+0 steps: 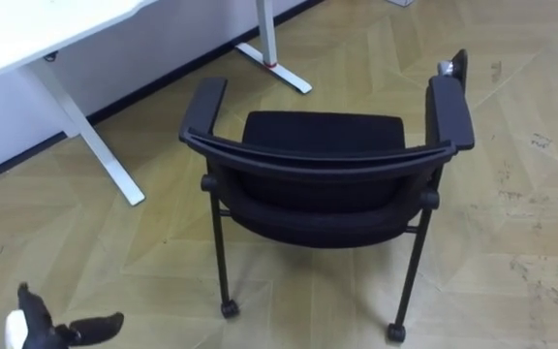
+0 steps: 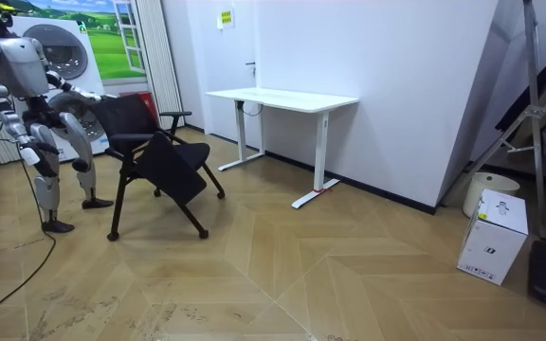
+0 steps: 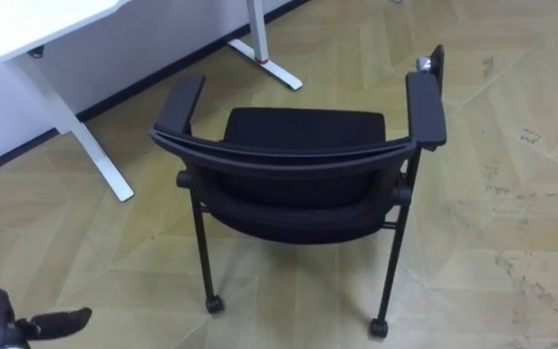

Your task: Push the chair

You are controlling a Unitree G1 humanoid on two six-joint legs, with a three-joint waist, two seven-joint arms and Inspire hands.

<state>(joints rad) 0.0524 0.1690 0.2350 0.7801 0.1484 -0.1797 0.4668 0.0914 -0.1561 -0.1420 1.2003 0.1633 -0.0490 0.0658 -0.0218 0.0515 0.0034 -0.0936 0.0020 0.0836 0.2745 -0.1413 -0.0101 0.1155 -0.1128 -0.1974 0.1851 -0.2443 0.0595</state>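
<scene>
A black chair [image 1: 323,184] with two armrests and castors stands on the wood floor right in front of me, its curved backrest toward me and its seat facing away. My left hand [image 1: 66,332] shows at the lower left, fingers straight, open and apart from the chair, well short of the backrest. In the room view I stand behind the chair [image 2: 159,156] at the room view's left, with one arm [image 2: 83,95] stretched toward its back. Which hand that is I cannot make out.
A white desk [image 1: 46,24] on slim white legs [image 1: 105,155] stands against the wall ahead and to my left; its foot [image 1: 284,73] lies just beyond the chair. A white box [image 2: 491,237] and a stepladder [image 2: 538,104] stand at the room view's right.
</scene>
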